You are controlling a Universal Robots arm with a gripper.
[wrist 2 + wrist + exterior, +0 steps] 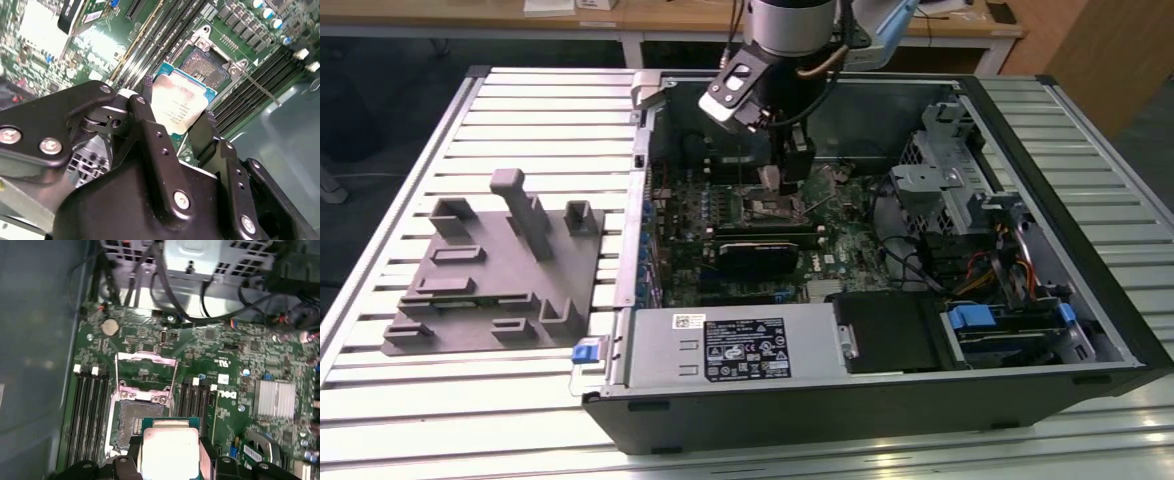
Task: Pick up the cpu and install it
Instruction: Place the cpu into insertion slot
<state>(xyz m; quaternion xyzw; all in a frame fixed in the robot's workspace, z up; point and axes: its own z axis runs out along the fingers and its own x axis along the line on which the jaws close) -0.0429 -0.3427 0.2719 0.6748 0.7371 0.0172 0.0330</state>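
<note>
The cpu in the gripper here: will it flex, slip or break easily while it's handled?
The cpu looks like a rigid flat plate with a metal top, so probably stiff and light. The gripper pinches only its thin edges, so it might slip or tilt. A knock against the open socket nearby could damage either.

The exterior view looks down at an angle from high above the desk (pixel 520 100), far enough to take in the whole computer case (pixel 854 415) and the arm's end effector (pixel 778 183) inside it. Both wrist views sit close above the motherboard (pixel 225 340) (pixel 100 45). The first wrist view faces almost straight down on it. The second wrist view is nearer and tilted. They share the socket (pixel 127 425) (pixel 202 65) and the cpu (pixel 169 452) (pixel 177 107) gripped close to it.
</note>
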